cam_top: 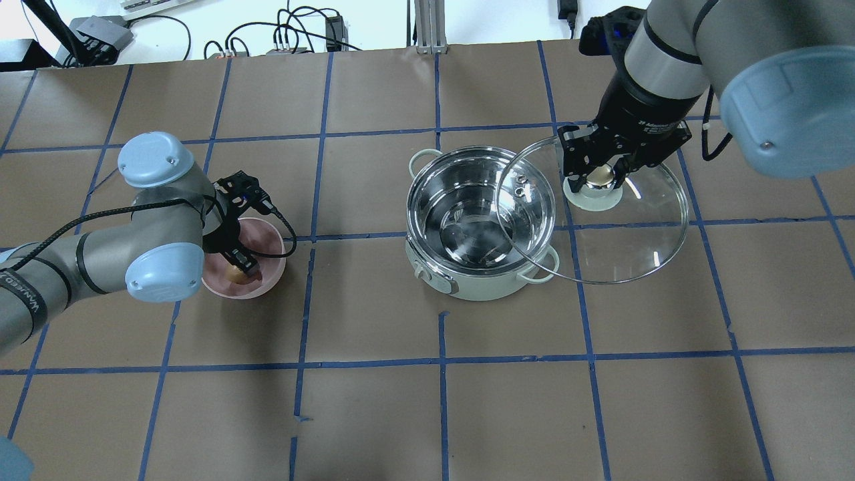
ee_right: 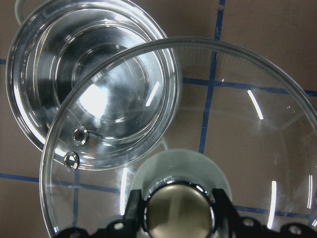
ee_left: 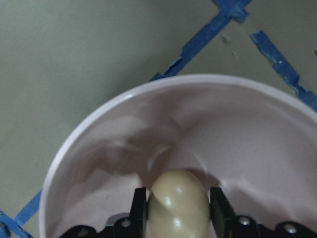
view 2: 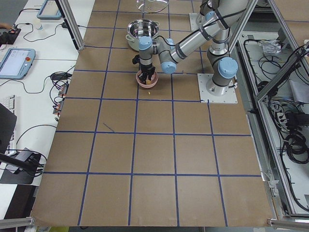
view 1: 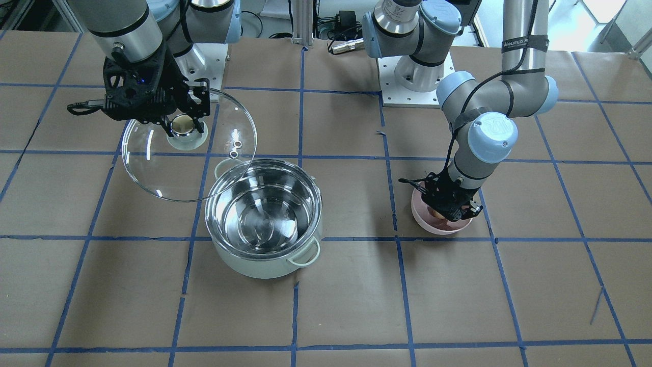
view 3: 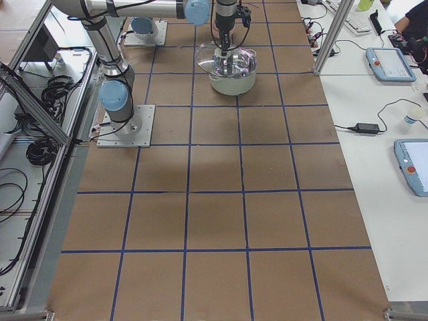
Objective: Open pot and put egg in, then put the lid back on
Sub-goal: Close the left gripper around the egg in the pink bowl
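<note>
Egg (ee_left: 178, 206) in left fingers (ee_left: 139, 212), in bowl (ee_left: 99, 148); right fingers (ee_right: 132, 208) grip lid (ee_right: 247, 139).

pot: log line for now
mint-green steel pot open | right tool holding clear glass lid | left tool closed on tan egg in pink bowl

A pot (view 1: 254, 265) is shown with mirror-bright steel inside and a smooth mint-green coating outside. A lid (view 1: 168, 168) of clear, glossy glass is seen. The bench (view 1: 356, 306) is covered in matt brown paper.
</note>
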Controlling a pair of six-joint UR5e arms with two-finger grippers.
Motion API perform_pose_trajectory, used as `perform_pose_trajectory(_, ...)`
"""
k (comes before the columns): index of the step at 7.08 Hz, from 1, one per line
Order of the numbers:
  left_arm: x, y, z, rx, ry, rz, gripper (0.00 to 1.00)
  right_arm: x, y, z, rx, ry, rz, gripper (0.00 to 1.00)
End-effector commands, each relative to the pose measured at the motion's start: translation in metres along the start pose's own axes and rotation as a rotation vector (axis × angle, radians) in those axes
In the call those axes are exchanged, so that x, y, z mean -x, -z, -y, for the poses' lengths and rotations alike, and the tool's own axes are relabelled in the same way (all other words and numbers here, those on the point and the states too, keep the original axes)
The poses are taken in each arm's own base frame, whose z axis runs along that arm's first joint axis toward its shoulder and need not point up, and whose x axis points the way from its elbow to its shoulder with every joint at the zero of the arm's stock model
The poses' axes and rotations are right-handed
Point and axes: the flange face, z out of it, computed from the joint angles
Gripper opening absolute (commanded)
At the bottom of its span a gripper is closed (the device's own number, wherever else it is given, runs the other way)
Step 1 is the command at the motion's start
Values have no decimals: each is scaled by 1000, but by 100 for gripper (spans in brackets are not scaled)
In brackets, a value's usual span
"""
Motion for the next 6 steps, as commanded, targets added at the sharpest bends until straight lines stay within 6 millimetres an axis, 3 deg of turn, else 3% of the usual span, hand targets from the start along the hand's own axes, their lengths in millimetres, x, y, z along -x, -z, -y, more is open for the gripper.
perform_pose_trajectory(1,0,16,0,-14,33,25,9,-1,-1,0,3,6,-2,9)
perform_pose_trajectory(4,-11,37,1,-24,111,22,9,0,-1,0,2,6,-2,9)
perform_pose_trajectory(6,-8,73,3,-14,156,2,9,-1,0,1,-3,24,-4,9)
